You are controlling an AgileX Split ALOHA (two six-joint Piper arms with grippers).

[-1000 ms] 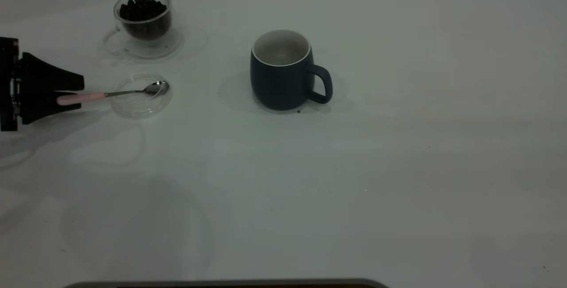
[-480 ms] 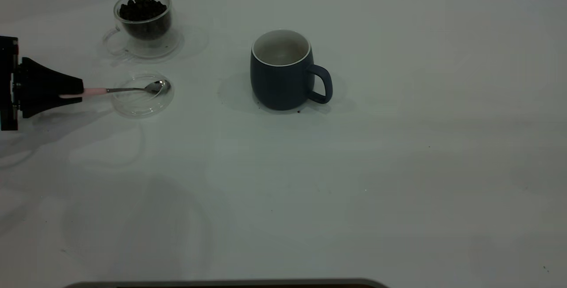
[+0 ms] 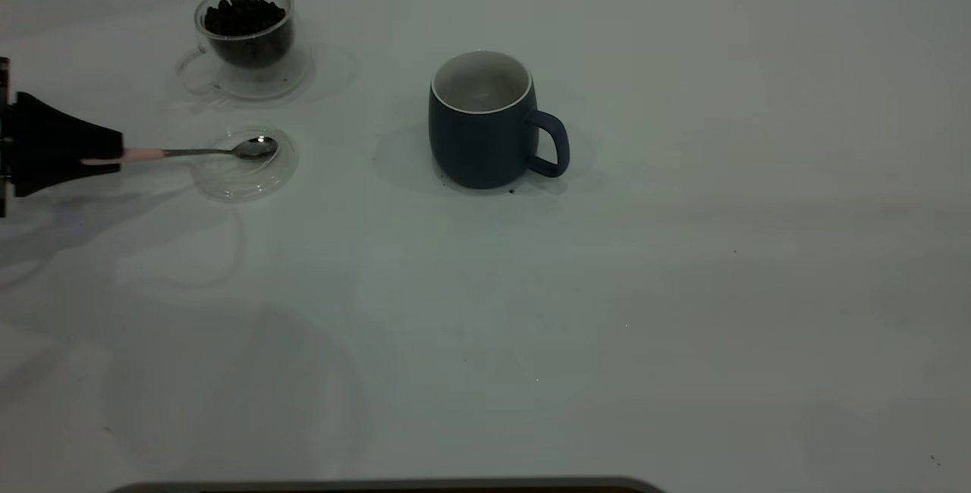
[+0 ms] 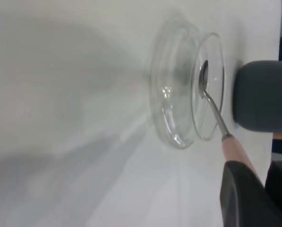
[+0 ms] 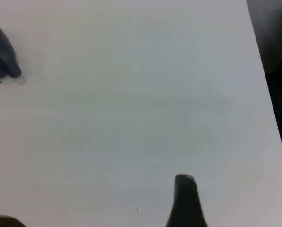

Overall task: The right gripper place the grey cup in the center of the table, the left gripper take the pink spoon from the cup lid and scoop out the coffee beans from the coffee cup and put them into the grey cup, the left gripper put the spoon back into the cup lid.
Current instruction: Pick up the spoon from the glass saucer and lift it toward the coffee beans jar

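The pink spoon (image 3: 190, 152) lies nearly level, its shiny bowl over the cup lid (image 3: 244, 167) and its pale handle reaching away from the lid toward the table edge. The left gripper (image 3: 106, 152) pinches the end of that handle between its dark fingers, and only a short stretch of pink shows between the fingertips and the metal neck. In the left wrist view the spoon (image 4: 215, 113) runs from the fingers (image 4: 242, 198) out over the lid (image 4: 188, 101), bowl hollow upward; whether the bowl touches the glass cannot be told.

Taking the lid as the landmark: the coffee cup (image 3: 244, 30) stands just behind it, toward the far edge of the table (image 3: 683, 288), upright on its wide clear base and filled with dark coffee beans (image 3: 243, 15). The grey cup (image 3: 485, 125) stands upright well to the side of the lid, away from the left gripper, near the middle of the table, with its handle pointing away from the lid and its white inside bare.

The right gripper (image 5: 185, 203) hovers over bare table far from the lid, beyond the grey cup (image 5: 1, 54). Only one dark fingertip of it shows, so its spread cannot be told.
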